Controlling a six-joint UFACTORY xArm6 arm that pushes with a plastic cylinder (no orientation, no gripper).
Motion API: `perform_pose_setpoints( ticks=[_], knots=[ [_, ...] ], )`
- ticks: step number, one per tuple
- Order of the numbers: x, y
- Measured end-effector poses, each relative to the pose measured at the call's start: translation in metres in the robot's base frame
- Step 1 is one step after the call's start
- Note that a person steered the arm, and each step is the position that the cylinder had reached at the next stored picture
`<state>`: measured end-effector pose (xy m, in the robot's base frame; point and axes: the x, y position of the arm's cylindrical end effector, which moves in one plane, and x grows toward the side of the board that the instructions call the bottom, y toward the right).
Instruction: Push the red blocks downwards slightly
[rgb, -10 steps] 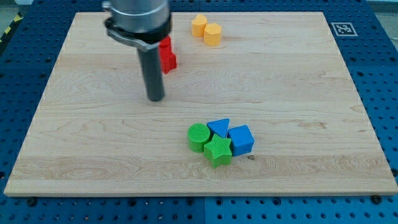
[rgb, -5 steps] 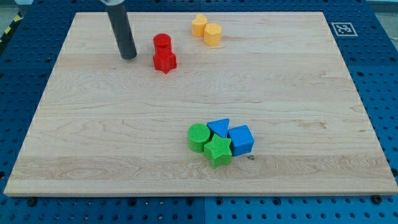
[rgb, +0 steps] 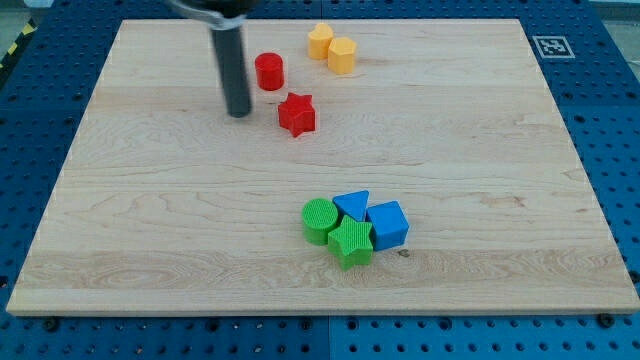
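Note:
A red cylinder stands near the view's top, left of centre. A red star block lies just below and to the right of it, a small gap between them. My tip rests on the board to the left of the red star and below-left of the red cylinder, touching neither.
Two yellow blocks sit together at the view's top, right of the red cylinder. A cluster of a green cylinder, green star, blue triangle and blue cube lies lower centre. A marker tag is at the board's top right.
The red star has moved down and to the right, away from the red cylinder. My tip went up and left, then came back right and down beside the red blocks.

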<state>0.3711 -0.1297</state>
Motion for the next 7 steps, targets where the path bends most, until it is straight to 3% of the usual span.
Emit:
perform_pose_setpoints(
  ticks=[1, 2, 4, 6, 7],
  knots=[
    [-0.04, -0.049],
    [-0.082, -0.019],
    [-0.079, 0.086],
    [-0.051, 0.075],
    [-0.057, 0.071]
  ],
)
